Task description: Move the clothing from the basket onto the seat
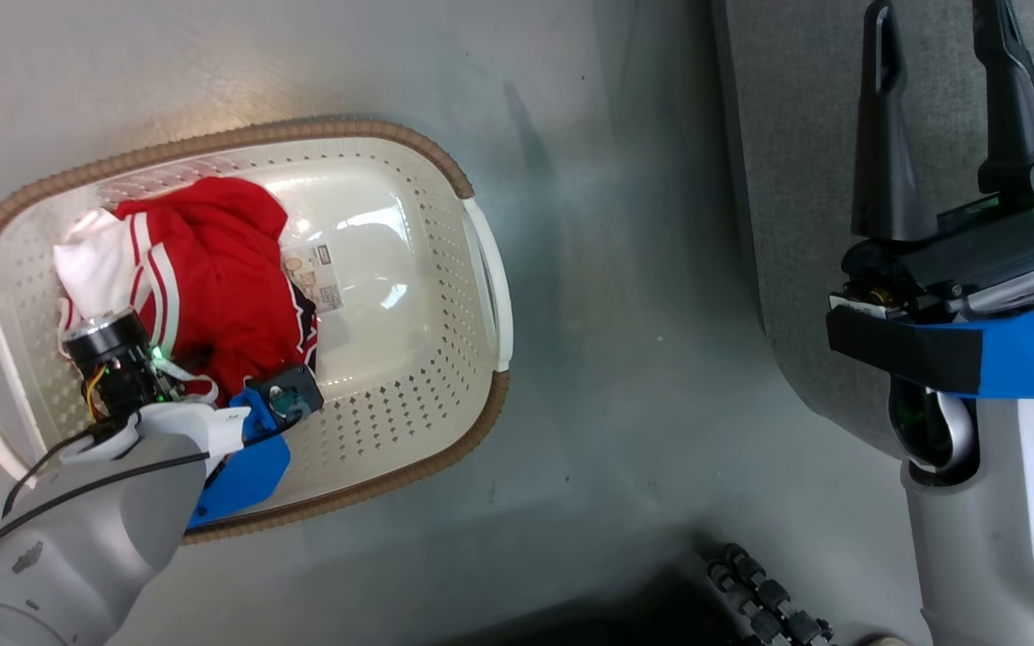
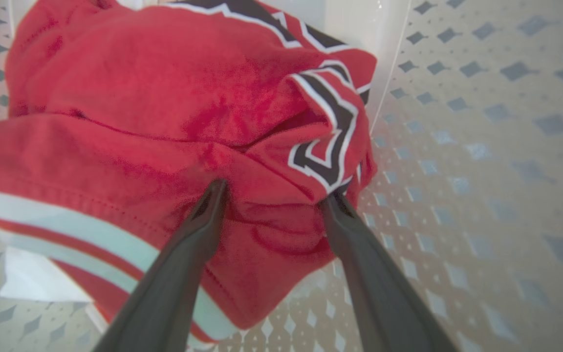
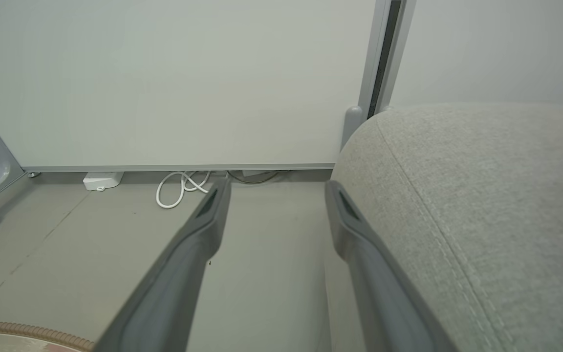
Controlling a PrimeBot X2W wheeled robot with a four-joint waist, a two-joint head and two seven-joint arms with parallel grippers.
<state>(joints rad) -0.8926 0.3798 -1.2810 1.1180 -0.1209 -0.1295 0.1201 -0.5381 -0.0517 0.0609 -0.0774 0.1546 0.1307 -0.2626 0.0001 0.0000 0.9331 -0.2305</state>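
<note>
Basket [image 1: 212, 144] long axis left-right; clothing [image 1: 212, 260] bunched at left end.

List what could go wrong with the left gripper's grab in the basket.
1. The left gripper is open with its tips at a shallow fold of the clothing; closing may pinch one thin layer that slips on the lift.
2. The perforated basket wall is close by; a finger could snag a hole and drag it.

Soft even light leaves white glare inside the basket [image 1: 418, 359]; the left wrist view's clothing [image 2: 140, 98] looks slightly blurred.
</note>
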